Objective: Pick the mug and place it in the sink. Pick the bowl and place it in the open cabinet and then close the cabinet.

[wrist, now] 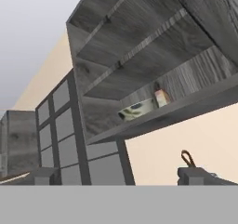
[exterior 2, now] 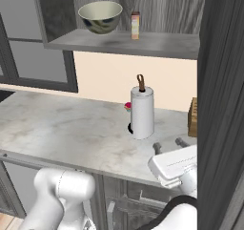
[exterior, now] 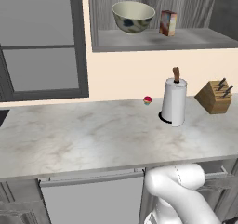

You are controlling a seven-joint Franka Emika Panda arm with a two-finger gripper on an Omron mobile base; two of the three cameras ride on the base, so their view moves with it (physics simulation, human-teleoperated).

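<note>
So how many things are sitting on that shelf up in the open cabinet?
2. The bowl sits toward the shelf's left, and a small orange box stands to its right. The cabinet runs on to the right past the picture's edge, so more could be hidden there.

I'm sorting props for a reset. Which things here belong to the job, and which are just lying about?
Job:
bowl, on the cabinet shelf
cabinet, open
end effector, empty, jaws apart, by the open door

Lying about:
small carton beside the bowl
paper towel roll
knife block
small cupcake on the counter
</note>
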